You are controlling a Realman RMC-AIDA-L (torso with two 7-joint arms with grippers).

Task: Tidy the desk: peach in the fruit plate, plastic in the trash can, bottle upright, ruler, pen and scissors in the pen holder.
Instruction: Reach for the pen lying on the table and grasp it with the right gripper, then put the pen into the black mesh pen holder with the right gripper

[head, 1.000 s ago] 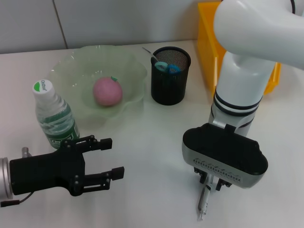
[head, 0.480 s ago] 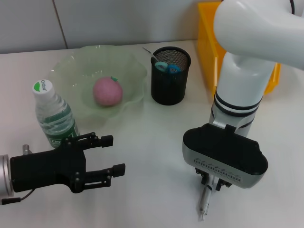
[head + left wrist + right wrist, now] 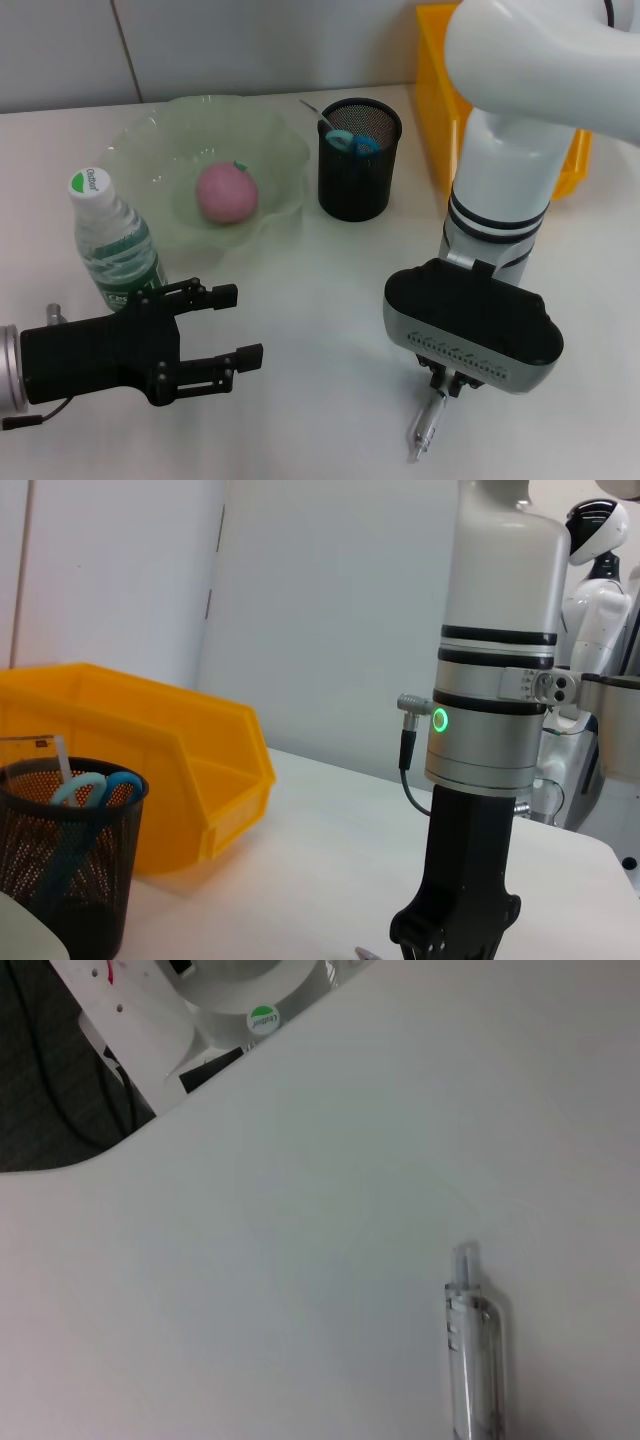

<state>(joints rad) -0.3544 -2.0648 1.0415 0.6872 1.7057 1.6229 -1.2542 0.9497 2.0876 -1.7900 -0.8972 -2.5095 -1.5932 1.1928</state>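
near the front edge of the white table [image 3: 330, 300] we hold our right gripper [image 3: 443, 385] down over the clear pen [image 3: 427, 428], its fingers clamped on the pen's upper end while the tip slants toward the table. the right wrist view shows the pen [image 3: 472, 1345] against the bare tabletop. our left gripper [image 3: 225, 328] hovers to the left with fingers apart, just in front of the upright bottle [image 3: 112, 245]. the peach [image 3: 226, 192] sits in the green fruit plate [image 3: 140, 150]. blue-handled scissors [image 3: 350, 141] stand in the black mesh pen holder [image 3: 358, 175], beside the yellow bin [image 3: 440, 90].
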